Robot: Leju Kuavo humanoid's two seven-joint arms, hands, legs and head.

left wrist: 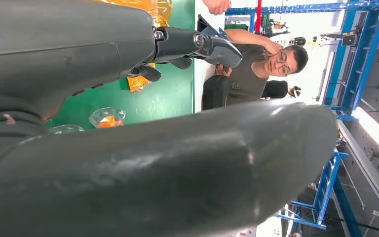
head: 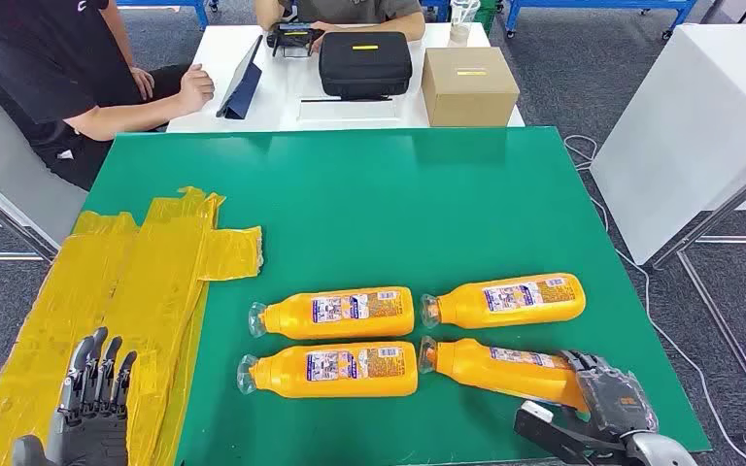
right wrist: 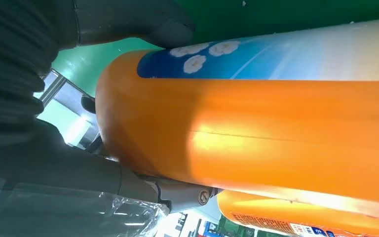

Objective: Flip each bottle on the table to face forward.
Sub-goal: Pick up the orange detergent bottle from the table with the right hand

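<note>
Four orange bottles (head: 403,340) lie on their sides in two rows on the green table (head: 398,194). Nearest, the right hand (head: 597,408) has its fingers (right wrist: 128,19) wrapped around the base end of the front-right bottle (head: 500,367), which sits slightly skewed. The left hand (head: 92,403) hovers with fingers spread, holding nothing, over yellow tape (head: 136,282). The bottles look full, so fairly heavy, with smooth, probably slippery plastic; gripping the broad body near the base seems safest for rolling. Beyond, a black case (head: 365,63) and cardboard box (head: 468,85) sit by seated people
</note>
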